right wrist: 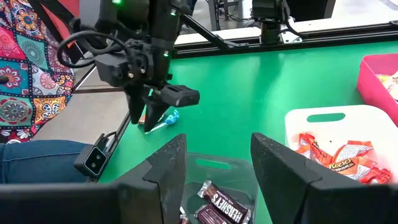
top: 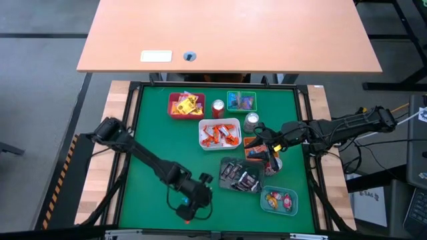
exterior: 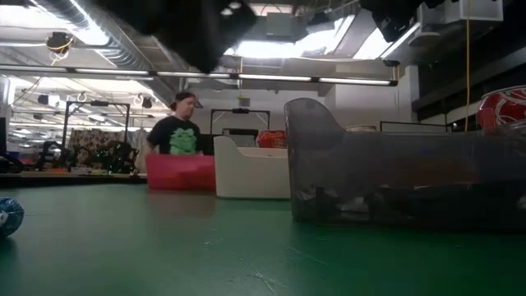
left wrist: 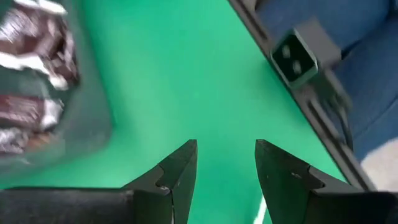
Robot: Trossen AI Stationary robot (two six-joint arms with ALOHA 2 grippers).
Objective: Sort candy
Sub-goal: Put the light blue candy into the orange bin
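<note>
Right now, you have a green table [top: 153,127] with trays of candy spread over its far and right parts. Your left arm reaches down to the near edge of the table. Your right arm comes in from the right side.

Look at the trays next. A white tray [top: 219,125] in the middle holds orange candy [top: 215,135]. Just near it on the near side sits a grey tray [top: 230,185] with dark candy [top: 240,176] inside. Far back on the left is a red tray [top: 175,107] with yellow candy [top: 191,103], and far back to its right a green tray [top: 241,95] holds blue candy [top: 240,101]. A red soda can stands between them, and a silver can [top: 251,121] stands in front of the green tray. At the near right corner, another green tray [top: 267,203] holds red candy [top: 280,199].

Your left gripper [top: 189,215] is near the front edge, left of the grey tray. Its fingers [left wrist: 177,171] are open and hold nothing. One small blue candy [right wrist: 168,119] lies on the green table right beside those fingers. In the low view it [exterior: 8,217] shows at the left edge.

Your right gripper [top: 272,159] hangs behind the right end of the grey tray. Its fingers [right wrist: 280,165] are open too, with nothing between them.
</note>
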